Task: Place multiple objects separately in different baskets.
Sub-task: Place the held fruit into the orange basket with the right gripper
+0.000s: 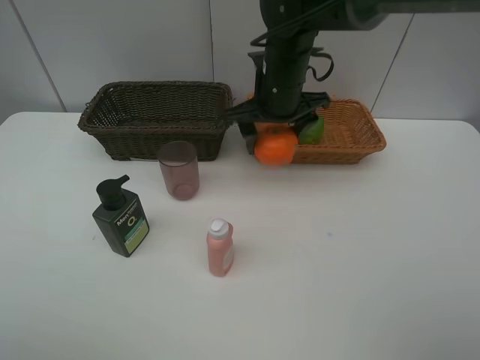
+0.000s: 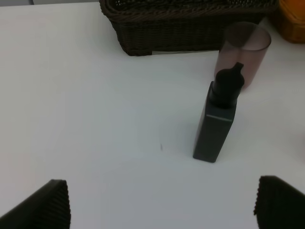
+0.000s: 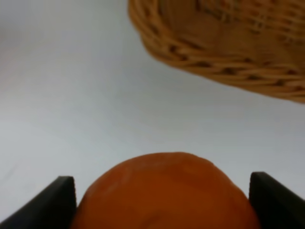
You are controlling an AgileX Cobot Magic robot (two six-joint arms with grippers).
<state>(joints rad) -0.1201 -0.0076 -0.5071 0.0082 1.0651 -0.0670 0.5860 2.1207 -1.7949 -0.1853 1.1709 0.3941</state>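
My right gripper [image 1: 276,136] is shut on an orange [image 1: 275,148], held just above the table at the near left corner of the light tan basket [image 1: 369,136]. In the right wrist view the orange [image 3: 164,191] fills the gap between the fingers of my right gripper [image 3: 164,205], with the tan basket [image 3: 214,52] beyond. A green fruit [image 1: 313,130] lies in that basket. The dark brown basket [image 1: 154,129] stands at back left. My left gripper [image 2: 162,205] is open over bare table, facing the dark green pump bottle [image 2: 217,124] and the mauve cup [image 2: 243,52].
On the table stand the mauve cup [image 1: 178,171], the pump bottle [image 1: 120,219] and a pink white-capped bottle [image 1: 220,249]. The dark basket [image 2: 190,28] sits behind the cup. A white wall runs along the back.
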